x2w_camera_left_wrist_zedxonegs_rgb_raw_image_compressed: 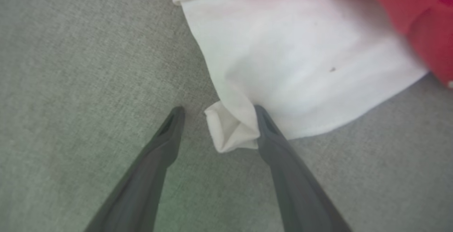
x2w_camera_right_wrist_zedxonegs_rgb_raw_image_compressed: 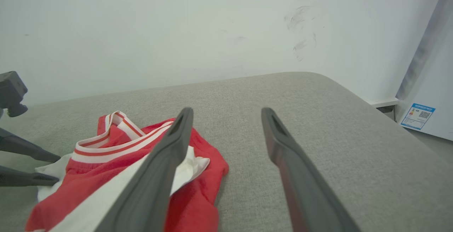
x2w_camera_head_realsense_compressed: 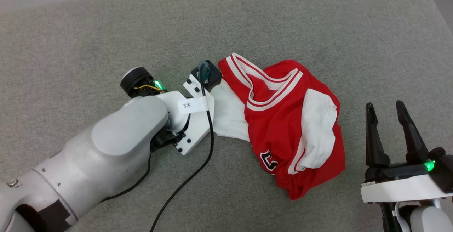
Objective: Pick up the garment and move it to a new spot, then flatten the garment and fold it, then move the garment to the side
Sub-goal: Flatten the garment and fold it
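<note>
The garment (x2w_camera_head_realsense_compressed: 283, 125) lies crumpled on the grey padded surface (x2w_camera_head_realsense_compressed: 106, 30), red with white sleeves and striped trim, a black letter showing near its front hem. My left wrist (x2w_camera_head_realsense_compressed: 196, 118) hangs over the garment's left white sleeve (x2w_camera_left_wrist_zedxonegs_rgb_raw_image_compressed: 283, 58). My left gripper (x2w_camera_left_wrist_zedxonegs_rgb_raw_image_compressed: 219, 111) is open and low over the surface. A folded corner of that sleeve (x2w_camera_left_wrist_zedxonegs_rgb_raw_image_compressed: 230, 133) lies between its fingers, against the right one. My right gripper (x2w_camera_head_realsense_compressed: 389, 118) stands open to the right of the garment and holds nothing. In the right wrist view it (x2w_camera_right_wrist_zedxonegs_rgb_raw_image_compressed: 228, 113) points past the garment (x2w_camera_right_wrist_zedxonegs_rgb_raw_image_compressed: 106, 147).
A black cable (x2w_camera_head_realsense_compressed: 191, 175) trails from my left wrist across the surface toward its near edge. A white wall (x2w_camera_right_wrist_zedxonegs_rgb_raw_image_compressed: 177, 30) backs the surface, whose rounded right corner (x2w_camera_right_wrist_zedxonegs_rgb_raw_image_compressed: 354, 97) drops off beside a white panel with a label (x2w_camera_right_wrist_zedxonegs_rgb_raw_image_compressed: 417, 117).
</note>
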### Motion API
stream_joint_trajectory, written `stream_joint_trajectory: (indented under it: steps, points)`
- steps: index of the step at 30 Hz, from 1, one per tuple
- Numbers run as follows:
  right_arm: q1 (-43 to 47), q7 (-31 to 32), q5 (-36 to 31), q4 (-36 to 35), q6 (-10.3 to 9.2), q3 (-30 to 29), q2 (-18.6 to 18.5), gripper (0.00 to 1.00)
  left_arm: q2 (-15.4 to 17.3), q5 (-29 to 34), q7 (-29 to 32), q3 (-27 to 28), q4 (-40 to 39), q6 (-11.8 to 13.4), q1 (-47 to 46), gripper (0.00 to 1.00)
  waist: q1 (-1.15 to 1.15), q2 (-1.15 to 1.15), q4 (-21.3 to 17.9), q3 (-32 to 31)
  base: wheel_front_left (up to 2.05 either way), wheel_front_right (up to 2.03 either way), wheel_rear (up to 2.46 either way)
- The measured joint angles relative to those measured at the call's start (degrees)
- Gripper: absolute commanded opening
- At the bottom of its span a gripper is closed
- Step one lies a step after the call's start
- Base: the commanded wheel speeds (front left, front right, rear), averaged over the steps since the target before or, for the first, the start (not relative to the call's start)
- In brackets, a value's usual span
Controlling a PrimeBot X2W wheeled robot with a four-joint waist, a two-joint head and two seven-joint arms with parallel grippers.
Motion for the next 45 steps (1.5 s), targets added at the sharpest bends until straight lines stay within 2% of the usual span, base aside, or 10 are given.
stream_joint_trajectory:
  steps: [1, 2, 4, 9, 14, 26, 31, 34, 38, 45]
  points:
    - [0.0, 0.0, 0.0, 0.0, 0.00, 0.0, 0.0, 1.00, 0.0, 0.5, 0.5, 0.1, -0.7, 0.2, 0.3, 0.33, 0.00, 0.00, 0.1, 0.0, 0.00, 0.00, 0.00]
    - [0.0, 0.0, 0.0, 0.0, 0.00, 0.0, 0.0, 1.00, 0.2, 0.8, 0.5, 0.1, -1.2, 0.2, 0.4, 0.00, 0.00, 0.00, 0.1, 0.0, 0.00, 0.00, 0.00]
    - [0.0, 0.0, 0.0, 0.2, -0.01, -0.1, 0.0, 1.00, 0.4, 0.8, 0.0, 0.0, -2.2, 0.1, 1.0, 0.00, 0.00, 0.00, 0.4, -0.2, 0.00, 0.00, 0.00]
    - [0.2, 0.0, -0.3, 0.6, 0.00, -0.5, 0.0, 1.00, 0.8, -0.4, -12.4, -0.2, -3.1, -0.1, 1.2, 0.00, 0.00, 0.00, 1.8, -2.8, 0.00, 0.00, 0.00]
    - [1.6, 0.0, -0.7, 0.9, 0.00, -0.8, 0.0, 1.00, 3.3, -2.5, -19.8, 3.6, -5.2, 0.4, 1.8, 0.00, 0.00, 0.00, 3.5, -5.4, 0.00, 0.00, 0.00]
    - [3.5, 0.0, -1.2, 1.1, 0.00, -1.2, 0.0, 1.00, 17.8, -10.5, -26.7, 11.6, -15.2, 9.5, 13.4, 0.00, 0.00, 0.00, 8.9, -9.7, 0.00, 0.00, 0.00]
    - [3.9, 0.0, -1.4, 1.2, 0.00, -1.3, 0.0, 1.00, 23.6, -14.0, -29.3, 13.9, -15.9, 13.1, 19.7, 0.00, 0.00, 0.00, 10.2, -10.4, 0.00, 0.00, 0.00]
    - [4.2, 0.0, -1.9, 1.3, 0.00, -1.4, 0.0, 1.00, 25.4, -17.6, -31.8, 15.4, -14.3, 14.6, 24.7, 0.00, 0.00, 0.00, 10.7, -10.5, 0.00, 0.00, 0.00]
    - [4.5, 0.0, -2.3, 1.6, 0.00, -1.4, 0.0, 1.00, 25.5, -20.6, -32.7, 15.5, -11.0, 14.9, 29.2, 0.00, 0.00, 0.00, 11.0, -10.3, 0.00, 0.00, 0.00]
    - [4.6, 0.0, -3.2, 2.6, 0.00, -1.6, 0.0, 1.00, 20.2, -24.4, -33.2, 14.4, -1.5, 12.3, 33.6, 0.00, 0.00, 0.00, 11.1, -10.8, 0.00, 0.00, 0.00]
